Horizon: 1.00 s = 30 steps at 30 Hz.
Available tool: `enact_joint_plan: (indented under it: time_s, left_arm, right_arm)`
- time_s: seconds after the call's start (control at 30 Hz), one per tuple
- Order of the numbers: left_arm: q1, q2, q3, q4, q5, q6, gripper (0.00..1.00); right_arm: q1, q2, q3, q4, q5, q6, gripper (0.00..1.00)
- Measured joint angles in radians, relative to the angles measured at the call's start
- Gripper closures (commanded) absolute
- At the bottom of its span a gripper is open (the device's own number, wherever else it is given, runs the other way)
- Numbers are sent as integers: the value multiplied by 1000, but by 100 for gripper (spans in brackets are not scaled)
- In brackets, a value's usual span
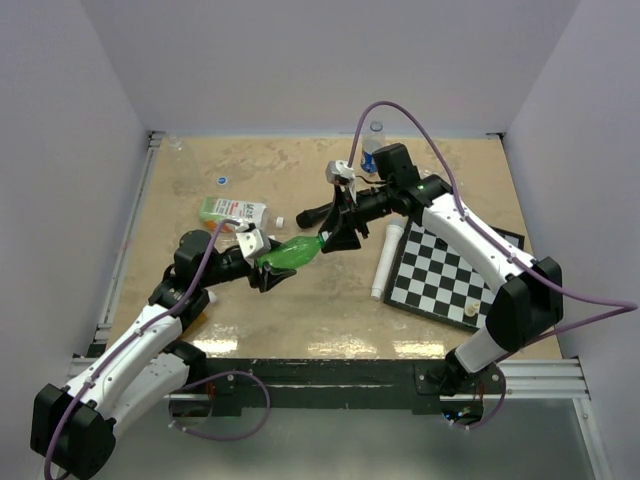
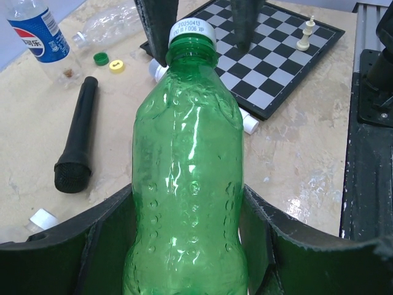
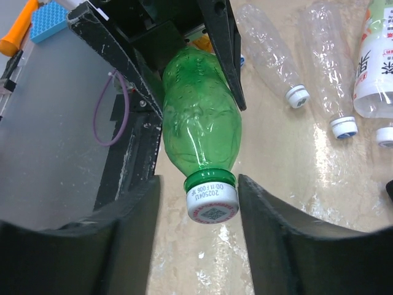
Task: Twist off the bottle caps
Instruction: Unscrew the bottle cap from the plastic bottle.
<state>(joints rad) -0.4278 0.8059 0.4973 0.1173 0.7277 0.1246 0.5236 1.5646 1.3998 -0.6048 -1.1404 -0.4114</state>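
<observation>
White cap [image 3: 212, 203] lies between the right fingers [image 3: 273, 227], untouched.

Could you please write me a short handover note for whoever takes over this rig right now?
Left gripper: shut on the green bottle, holding it up with its cap end toward the other arm.
Right gripper: open, jaws either side of the bottle's white cap, not clamped on it yet.
Done: a green cap and a yellow cap lie loose on the table beside the Pepsi bottle.
Left: close on the white cap and twist it off. After that, do the clear bottles lying on the table, two of which show caps on.
</observation>
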Motion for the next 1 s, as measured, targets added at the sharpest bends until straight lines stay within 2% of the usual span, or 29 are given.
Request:
enact_joint_plan:
  time_s: [0.1,0.6,0.8,0.9,1.0]
  left_arm:
    - [0,0,0,-3,-5,0,100]
    - [0,0,0,-7,-7,0,100]
    - [0,-3,0,-7,-8,0,100]
    - [0,-3,0,-7,-8,0,100]
    - [0,-4,0,-8,-5,0,100]
  right_arm:
    - [2,0,0,0,1,3,36]
    - [-20,-22,-38,55,24,45,40]
    - [-26,-39,-49,64,24,53,48]
    - [-26,-42,-50,69,23,54,58]
    - [-26,-42,-50,69,24,52,60]
